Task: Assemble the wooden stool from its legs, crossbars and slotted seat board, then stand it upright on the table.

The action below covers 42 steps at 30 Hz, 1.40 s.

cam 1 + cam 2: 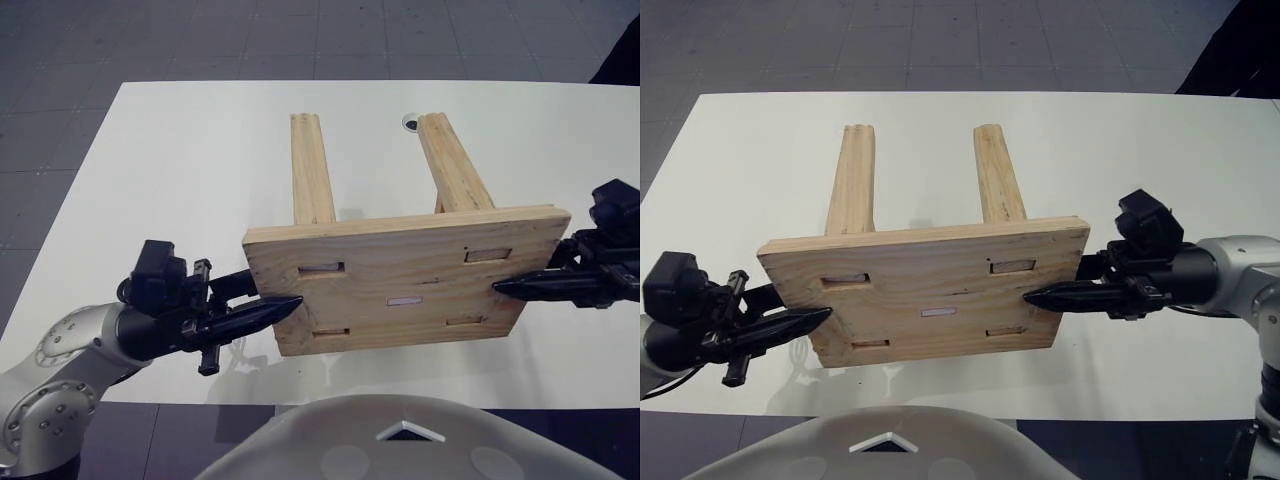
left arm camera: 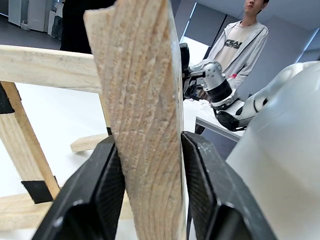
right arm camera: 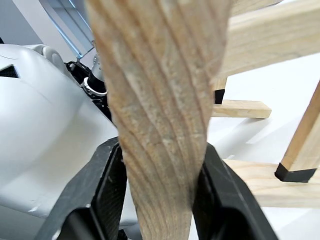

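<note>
The stool lies tipped over on the white table (image 1: pixel 170 180), its slotted seat board (image 1: pixel 400 275) facing up towards me and raised at the near side. Two legs (image 1: pixel 311 165) (image 1: pixel 455 165) point away across the table. My left gripper (image 1: pixel 275 300) is shut on the board's left edge, and my right gripper (image 1: pixel 520 285) is shut on its right edge. In the left wrist view the board's edge (image 2: pixel 145 100) is clamped between black fingers (image 2: pixel 100 190). The right wrist view shows the same grip on the opposite edge (image 3: pixel 160 75), with a black-tipped leg (image 3: pixel 300 150) and a crossbar (image 3: pixel 240 107) behind.
A small round grommet (image 1: pixel 411 122) sits in the table near the far edge, between the leg ends. Bare table surface lies left and right of the stool. The near table edge runs just under the seat board; grey floor tiles lie beyond the far edge.
</note>
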{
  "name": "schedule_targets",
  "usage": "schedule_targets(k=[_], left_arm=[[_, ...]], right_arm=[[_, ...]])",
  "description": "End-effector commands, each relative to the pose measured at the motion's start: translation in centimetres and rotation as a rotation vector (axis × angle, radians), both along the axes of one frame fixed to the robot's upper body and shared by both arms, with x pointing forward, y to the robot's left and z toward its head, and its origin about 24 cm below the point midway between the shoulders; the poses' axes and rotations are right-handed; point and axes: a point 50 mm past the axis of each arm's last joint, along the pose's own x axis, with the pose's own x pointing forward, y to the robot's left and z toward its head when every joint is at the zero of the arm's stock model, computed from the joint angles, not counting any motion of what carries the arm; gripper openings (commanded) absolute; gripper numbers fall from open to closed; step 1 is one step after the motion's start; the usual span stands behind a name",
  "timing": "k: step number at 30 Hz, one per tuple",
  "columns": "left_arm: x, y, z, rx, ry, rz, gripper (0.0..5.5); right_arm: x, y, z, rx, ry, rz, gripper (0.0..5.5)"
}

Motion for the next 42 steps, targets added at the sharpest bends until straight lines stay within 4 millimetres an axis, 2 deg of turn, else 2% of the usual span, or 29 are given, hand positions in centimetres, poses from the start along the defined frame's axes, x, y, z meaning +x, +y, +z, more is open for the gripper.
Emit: schedule_targets(k=[1,8,17,24,33,37,42], left_arm=[[-0.6,-1.2,1.4,0.006,-0.04,-0.069,1.58],[-1.3,-1.7,2.0,-0.024,-0.026,-0.076,1.58],[-2.7,-2.0,1.5,-0.064,0.088,-0.106,1.47],[-1.2,-0.6,1.7,-0.061,0.07,-0.03,1.39],[0.4,0.2,1.5,-0.067,0.031,0.077,1.39],[0.3,0.6,0.9,-0.064,0.06,0.09,1.39],[-0.1,0.5,0.1,-0.067,0.103,0.082,1.39]], right_arm=[[-0.9,1.4,1.3,0.047,-0.028,0.088,1.59],[-1.2,1.6,3.2,0.099,-0.005,0.112,1.54],[-1.8,1.6,3.3,0.101,0.063,0.141,1.3],[-1.4,1.3,2.9,0.081,0.058,0.122,1.3],[0.3,0.2,1.3,0.045,0.027,0.045,1.3],[0.3,-0.4,0.9,0.038,0.034,0.026,1.3],[0.7,-0.2,1.8,0.084,0.075,0.015,1.3]])
